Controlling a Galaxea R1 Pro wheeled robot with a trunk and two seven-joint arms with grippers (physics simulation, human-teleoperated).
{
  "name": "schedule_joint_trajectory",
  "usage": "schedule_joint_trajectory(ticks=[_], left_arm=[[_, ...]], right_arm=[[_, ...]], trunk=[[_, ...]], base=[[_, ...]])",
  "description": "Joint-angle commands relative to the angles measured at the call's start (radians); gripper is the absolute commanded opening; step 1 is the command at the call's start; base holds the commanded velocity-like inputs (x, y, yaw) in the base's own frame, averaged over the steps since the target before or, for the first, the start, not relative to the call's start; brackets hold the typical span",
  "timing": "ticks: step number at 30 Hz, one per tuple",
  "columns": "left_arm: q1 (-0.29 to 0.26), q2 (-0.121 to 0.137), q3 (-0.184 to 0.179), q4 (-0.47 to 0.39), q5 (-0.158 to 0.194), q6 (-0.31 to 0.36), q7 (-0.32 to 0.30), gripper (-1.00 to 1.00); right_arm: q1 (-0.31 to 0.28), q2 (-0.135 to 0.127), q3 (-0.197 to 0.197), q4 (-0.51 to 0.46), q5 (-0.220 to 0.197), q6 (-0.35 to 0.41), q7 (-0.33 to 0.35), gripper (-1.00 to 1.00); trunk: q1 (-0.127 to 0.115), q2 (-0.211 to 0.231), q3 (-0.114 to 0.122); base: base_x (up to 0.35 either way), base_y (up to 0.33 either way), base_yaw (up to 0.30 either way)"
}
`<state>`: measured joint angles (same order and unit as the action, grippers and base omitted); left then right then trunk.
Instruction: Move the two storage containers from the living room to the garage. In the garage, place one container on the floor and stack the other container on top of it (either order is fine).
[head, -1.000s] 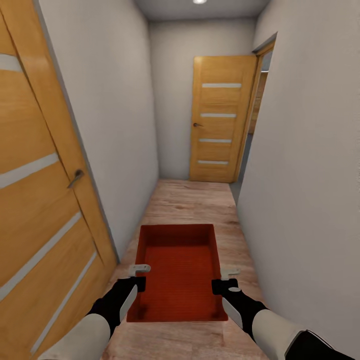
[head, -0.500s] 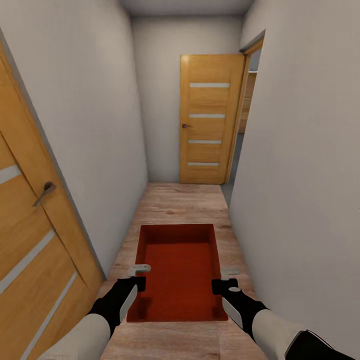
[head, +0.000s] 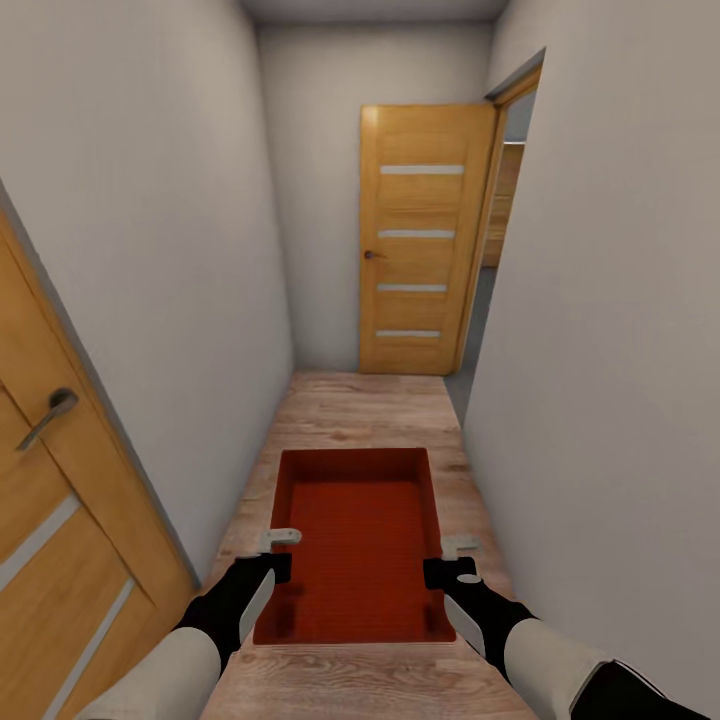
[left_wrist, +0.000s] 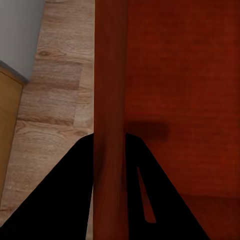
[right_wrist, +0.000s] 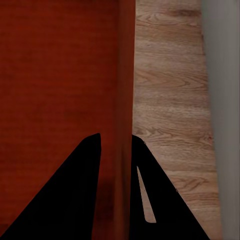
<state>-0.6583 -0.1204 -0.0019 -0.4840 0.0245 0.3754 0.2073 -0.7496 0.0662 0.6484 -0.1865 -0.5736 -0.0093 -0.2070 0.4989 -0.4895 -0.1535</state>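
One orange-red storage container hangs level in front of me over the wood-plank corridor floor, carried between both arms. My left gripper is shut on its left wall, one dark finger on each side. My right gripper is shut on its right wall the same way. The box is empty, its ribbed bottom open to view. The second container is out of view.
I am in a narrow corridor with pale walls close on both sides. A wooden door with a metal handle is near on the left. Another wooden door stands open at the far end beside a doorway on the right.
The view has advanced down the corridor: the left door slid back but is still partly in frame, the far door looks closer. Both grippers hold the container as before.
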Motion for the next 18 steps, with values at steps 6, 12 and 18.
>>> schedule_joint_trajectory(ticks=[6,12,18], left_arm=[[0.000,0.008,-0.003,0.007,-0.014,0.010,0.009,-1.00],[0.000,0.008,-0.003,0.007,-0.014,0.010,0.009,-1.00],[0.000,0.008,-0.003,0.007,-0.014,0.010,0.009,-1.00]], right_arm=[[-0.002,-0.016,-0.032,-0.003,0.015,-0.003,-0.026,-1.00],[-0.002,-0.016,-0.032,-0.004,0.015,-0.003,-0.026,-1.00],[-0.002,-0.016,-0.032,-0.004,0.015,-0.003,-0.026,-1.00]], trunk=[[0.001,-0.002,-0.002],[0.001,-0.002,-0.002],[0.001,-0.002,-0.002]], base=[[0.323,0.000,0.000],[0.323,0.000,0.000],[0.323,0.000,0.000]])
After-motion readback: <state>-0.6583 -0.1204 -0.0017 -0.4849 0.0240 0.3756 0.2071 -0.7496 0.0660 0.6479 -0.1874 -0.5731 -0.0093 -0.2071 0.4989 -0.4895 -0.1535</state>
